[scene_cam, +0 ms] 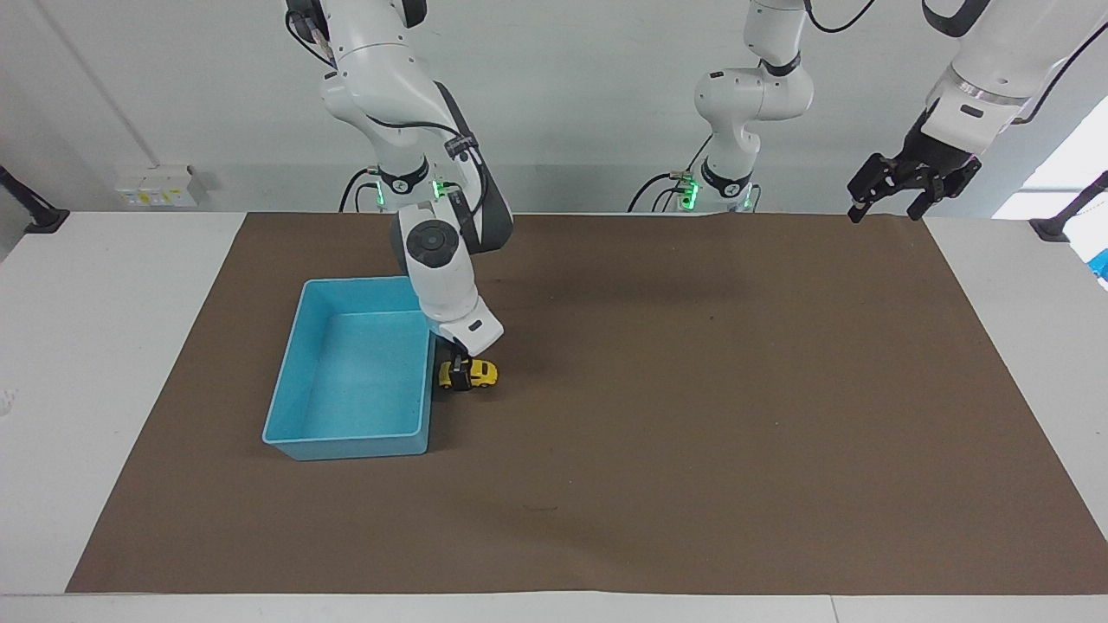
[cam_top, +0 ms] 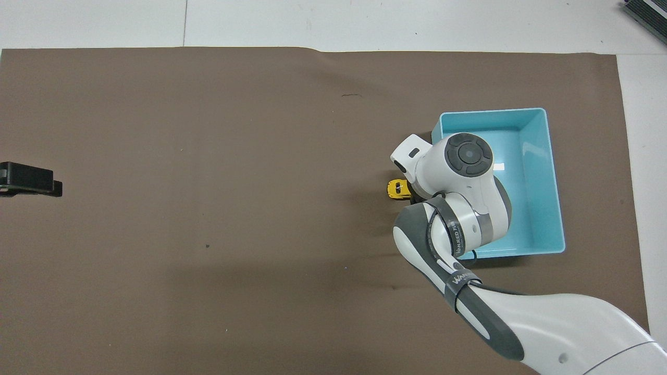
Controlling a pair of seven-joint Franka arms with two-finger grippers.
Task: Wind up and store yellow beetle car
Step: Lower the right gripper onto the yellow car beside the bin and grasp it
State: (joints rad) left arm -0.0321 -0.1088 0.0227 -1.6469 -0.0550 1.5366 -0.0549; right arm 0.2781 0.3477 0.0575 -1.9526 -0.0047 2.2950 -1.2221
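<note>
Yellow beetle car [scene_cam: 468,374] on brown mat [scene_cam: 692,415], wheels down, just beside blue bin [scene_cam: 286,389] on the bin's long wall toward the left arm's end; not in the bin. Right gripper [scene_cam: 460,374] down at the car, dark fingers straddling the body; can't tell if clamped or only closing around it. Overhead view: only the car's end [cam_top: 396,189] peeks out past the right arm's wrist, gripper itself hidden. Left gripper [scene_cam: 885,197] raised over the middle of the mat's edge on the left arm's side, well apart from the bin, fingers spread, nothing held, waiting; tip [cam_top: 31,179] visible at overhead edge. Writing: dark band on right arm's forearm with white lettering, not fully legible. Bin unlabelled.
</note>
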